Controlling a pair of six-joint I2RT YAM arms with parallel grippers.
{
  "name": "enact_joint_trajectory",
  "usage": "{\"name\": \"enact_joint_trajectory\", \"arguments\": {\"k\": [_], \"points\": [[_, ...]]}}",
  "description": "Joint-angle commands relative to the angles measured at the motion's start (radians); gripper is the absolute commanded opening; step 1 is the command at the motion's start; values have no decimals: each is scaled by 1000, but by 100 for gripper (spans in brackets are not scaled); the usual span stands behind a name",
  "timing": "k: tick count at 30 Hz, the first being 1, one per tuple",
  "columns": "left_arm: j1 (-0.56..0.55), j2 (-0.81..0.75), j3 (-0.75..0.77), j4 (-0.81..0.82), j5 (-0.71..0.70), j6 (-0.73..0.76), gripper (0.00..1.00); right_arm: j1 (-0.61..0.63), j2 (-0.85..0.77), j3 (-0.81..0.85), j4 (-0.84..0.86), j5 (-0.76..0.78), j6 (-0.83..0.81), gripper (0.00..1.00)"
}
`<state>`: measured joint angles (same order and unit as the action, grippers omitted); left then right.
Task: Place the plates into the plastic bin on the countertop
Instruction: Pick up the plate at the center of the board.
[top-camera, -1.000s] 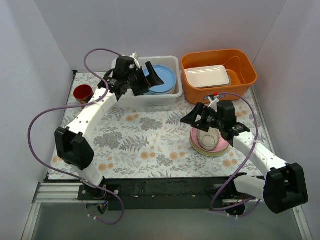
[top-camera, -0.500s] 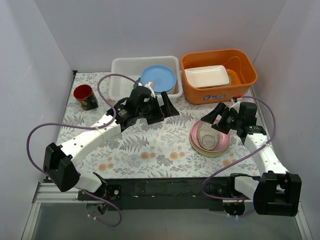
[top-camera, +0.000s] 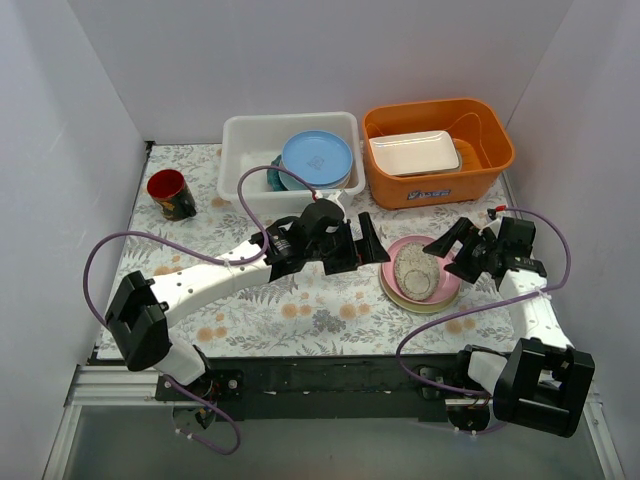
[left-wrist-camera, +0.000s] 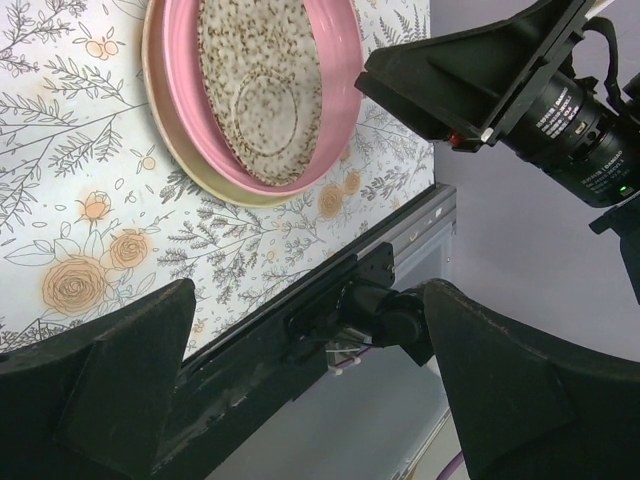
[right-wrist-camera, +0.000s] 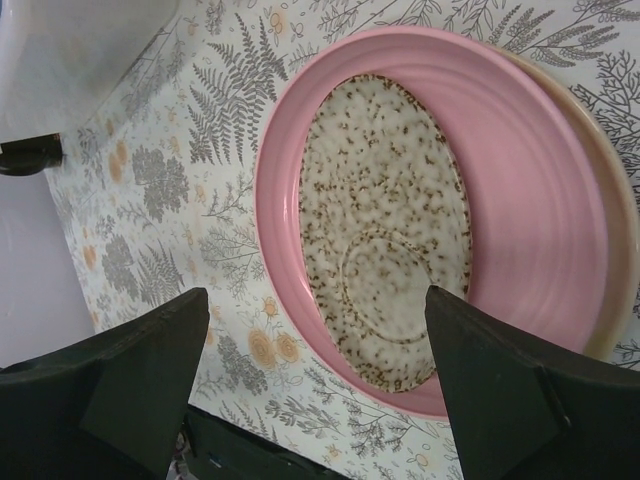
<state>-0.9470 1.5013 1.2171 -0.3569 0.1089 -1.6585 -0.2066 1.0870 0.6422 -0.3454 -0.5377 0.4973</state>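
Beneath the light blue plate (top-camera: 316, 157), which lies in the plastic bin (top-camera: 240, 150) at the back of the countertop (top-camera: 300, 305), whatever else is stacked there is mostly covered. Only a teal rim (top-camera: 272, 180) is seen at its left, and the number of plates below cannot be told. Of the stack on the right of the cloth, the speckled oval plate (top-camera: 412, 272) is fully shown, resting in the pink plate (top-camera: 447, 272). The cream plate (top-camera: 400, 297) under both is seen only as a thin edge. Both wrist views are cut off at the fingertips.

The left arm is stretched low across the cloth toward the right. The left gripper (top-camera: 360, 242) is held just left of the stack, its jaws spread wide with nothing between them. The right arm is folded back along the right edge. The right gripper (top-camera: 455, 254) is pointed at the stack from just beside it on the right, likewise spread wide and empty. Neither gripper touches the cloth.

The countertop is covered with a pale cloth printed with grey ferns and orange flowers. An orange tub (top-camera: 485, 118) holding a white tray (top-camera: 413, 152) is set just beside the bin, and a red cup (top-camera: 170, 193) stands at the back left. Plain pale walls enclose three sides, and a black rail (top-camera: 330, 375) runs along the near edge.
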Motion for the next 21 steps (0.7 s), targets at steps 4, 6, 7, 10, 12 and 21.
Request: {"name": "enact_joint_trajectory", "arguments": {"k": [4, 6, 7, 10, 12, 21], "points": [[-4, -18, 10, 15, -46, -12, 98, -14, 10, -27, -9, 25, -55, 94], [-4, -23, 2, 15, -48, -15, 98, -16, 11, -42, -1, 44, -62, 93], [-6, -24, -4, 15, -48, -17, 98, -20, 17, -45, 0, 47, -63, 93], [-4, -29, -14, 15, -49, -17, 98, -20, 28, -64, 9, 58, -66, 91], [-4, -30, -25, 15, -48, -20, 98, -24, 37, -73, 20, 65, -68, 90], [-4, -32, -45, 18, -51, -34, 98, -31, 63, -137, 91, 65, -65, 82]]}}
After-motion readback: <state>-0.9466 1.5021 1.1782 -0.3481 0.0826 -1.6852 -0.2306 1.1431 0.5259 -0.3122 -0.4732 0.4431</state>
